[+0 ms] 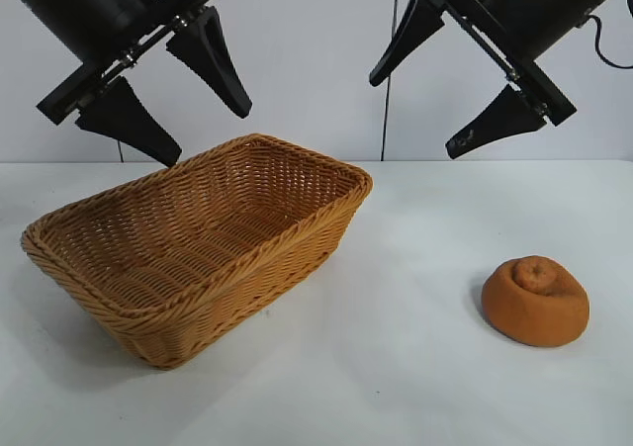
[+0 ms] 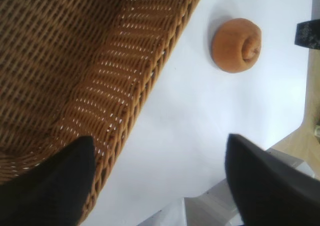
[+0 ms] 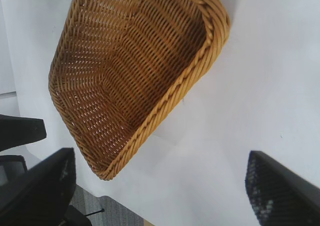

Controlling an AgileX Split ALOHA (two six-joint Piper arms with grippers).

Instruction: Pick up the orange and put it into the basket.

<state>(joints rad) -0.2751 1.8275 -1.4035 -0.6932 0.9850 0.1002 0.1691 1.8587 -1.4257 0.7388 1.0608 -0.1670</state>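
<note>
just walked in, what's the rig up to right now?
Nothing is being handled yet. The matte orange-brown orange sits on the white table, right of the golden-tan woven wicker basket and apart from it; the basket is empty. Both arms hang raised, jaws open: the left gripper above the basket's back rim, the right gripper above the table between basket and orange.

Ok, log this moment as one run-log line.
orange: on table, right of basket, untouched | basket: empty | left pincer: open, raised over basket | right pincer: open, raised, holding nothing
</note>
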